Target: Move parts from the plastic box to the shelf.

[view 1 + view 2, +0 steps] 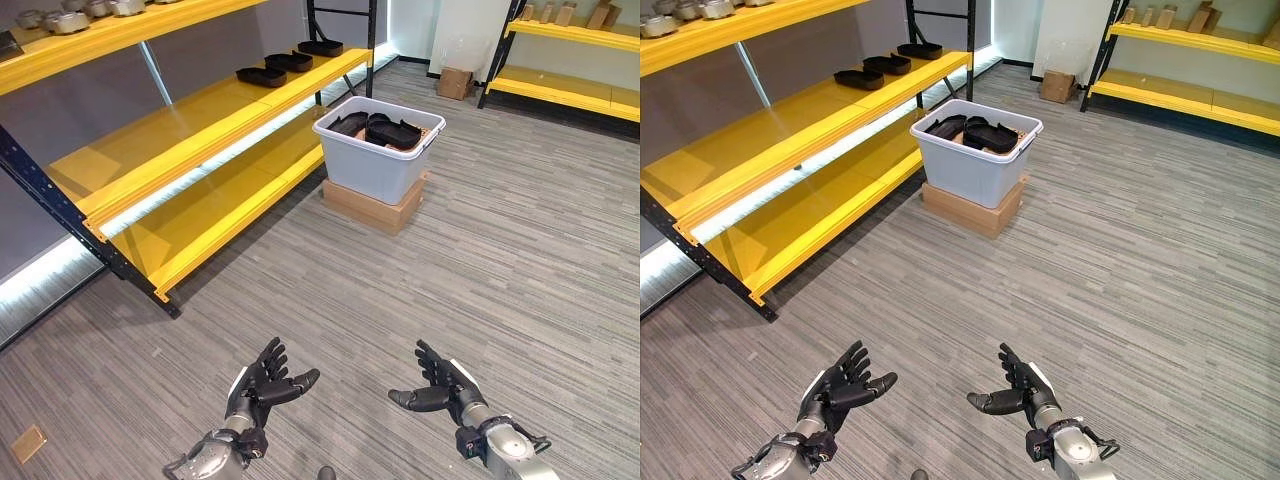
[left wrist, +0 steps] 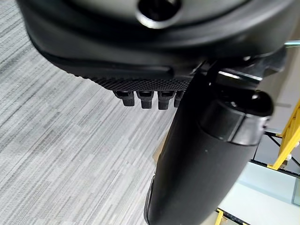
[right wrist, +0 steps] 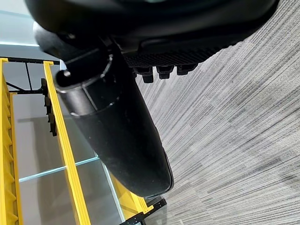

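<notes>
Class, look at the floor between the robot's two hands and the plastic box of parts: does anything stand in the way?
Nothing visible does. Bare carpet runs from the left hand and right hand to the plastic box on its cardboard carton.

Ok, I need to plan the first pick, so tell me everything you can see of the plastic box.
The box is a light grey plastic tub, rectangular with rounded corners and a rolled rim, walls tapering slightly toward the base. It stands upright and open-topped on a flat cardboard carton on the carpet, beside the far end of the yellow shelf. Inside lie several black tray-like parts, piled loosely, some tilted; brown shows beneath them. Neither hand touches it; both are well short of it.
</notes>
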Robot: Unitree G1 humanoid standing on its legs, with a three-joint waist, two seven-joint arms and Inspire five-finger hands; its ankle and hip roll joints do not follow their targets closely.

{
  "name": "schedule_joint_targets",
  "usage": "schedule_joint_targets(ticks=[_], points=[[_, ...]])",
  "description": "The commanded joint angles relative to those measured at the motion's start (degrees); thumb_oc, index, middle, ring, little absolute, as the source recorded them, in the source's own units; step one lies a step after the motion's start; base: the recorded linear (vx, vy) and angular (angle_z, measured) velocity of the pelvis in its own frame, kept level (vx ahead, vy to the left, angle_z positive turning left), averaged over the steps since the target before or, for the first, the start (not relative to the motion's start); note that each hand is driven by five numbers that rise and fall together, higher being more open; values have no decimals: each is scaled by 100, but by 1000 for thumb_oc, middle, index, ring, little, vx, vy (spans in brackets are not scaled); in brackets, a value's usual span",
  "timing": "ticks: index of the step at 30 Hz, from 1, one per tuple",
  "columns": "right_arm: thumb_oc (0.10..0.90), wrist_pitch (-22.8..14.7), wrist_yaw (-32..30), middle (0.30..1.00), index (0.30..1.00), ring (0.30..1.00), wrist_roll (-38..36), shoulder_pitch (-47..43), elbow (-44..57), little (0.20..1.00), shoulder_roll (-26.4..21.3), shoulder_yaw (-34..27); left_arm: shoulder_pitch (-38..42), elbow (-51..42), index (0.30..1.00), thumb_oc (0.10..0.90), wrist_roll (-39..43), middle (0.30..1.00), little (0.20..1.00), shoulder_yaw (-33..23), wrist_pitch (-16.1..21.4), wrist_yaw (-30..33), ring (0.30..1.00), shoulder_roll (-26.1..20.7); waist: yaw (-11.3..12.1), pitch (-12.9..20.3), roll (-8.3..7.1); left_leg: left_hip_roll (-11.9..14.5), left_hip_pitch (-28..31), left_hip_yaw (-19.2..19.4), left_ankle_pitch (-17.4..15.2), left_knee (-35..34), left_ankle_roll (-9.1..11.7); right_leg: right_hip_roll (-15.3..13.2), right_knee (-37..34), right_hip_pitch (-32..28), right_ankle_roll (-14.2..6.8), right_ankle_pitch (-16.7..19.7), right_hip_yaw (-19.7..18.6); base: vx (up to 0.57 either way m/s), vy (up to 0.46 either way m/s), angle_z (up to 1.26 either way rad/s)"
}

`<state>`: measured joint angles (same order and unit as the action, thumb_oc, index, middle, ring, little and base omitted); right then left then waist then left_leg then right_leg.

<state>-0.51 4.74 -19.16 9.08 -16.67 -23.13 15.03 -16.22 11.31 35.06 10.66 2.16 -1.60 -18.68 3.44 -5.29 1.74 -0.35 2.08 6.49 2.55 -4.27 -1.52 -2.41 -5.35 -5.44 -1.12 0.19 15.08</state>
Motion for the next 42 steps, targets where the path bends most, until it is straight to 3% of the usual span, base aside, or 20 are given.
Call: schedule_joint_targets(ticks=[1,35,40,42], points=[[900,-401,70,1000,1000,1000,46,-388,257,1000,-38,53,348,-406,1000,900,-303,1000,1000,-283,455,-116,1000,-159,56,124,-349,195,-104,-124,-331,142,237,-551,35,-208,-467,-78,86,0,0,0],[900,-360,77,1000,1000,1000,92,-398,222,1000,-16,114,349,-327,1000,900,-74,1000,1000,-315,432,-85,1000,-109,54,95,-360,194,-46,-120,-319,62,240,-532,35,-250,-452,-110,108,0,0,0],[900,-366,51,1000,1000,1000,43,-476,218,1000,-9,100,475,-301,1000,900,-46,1000,1000,-311,446,-23,1000,-131,36,-12,-379,268,-243,-216,-372,373,276,-501,381,-107,-363,-270,143,-16,-51,10],[900,-384,41,1000,1000,1000,-31,-530,222,1000,-36,100,590,-249,1000,900,49,1000,1000,-267,462,-6,1000,-148,42,-127,-420,363,-496,-304,-486,896,343,-450,617,-11,-259,-414,134,-26,-118,18]])
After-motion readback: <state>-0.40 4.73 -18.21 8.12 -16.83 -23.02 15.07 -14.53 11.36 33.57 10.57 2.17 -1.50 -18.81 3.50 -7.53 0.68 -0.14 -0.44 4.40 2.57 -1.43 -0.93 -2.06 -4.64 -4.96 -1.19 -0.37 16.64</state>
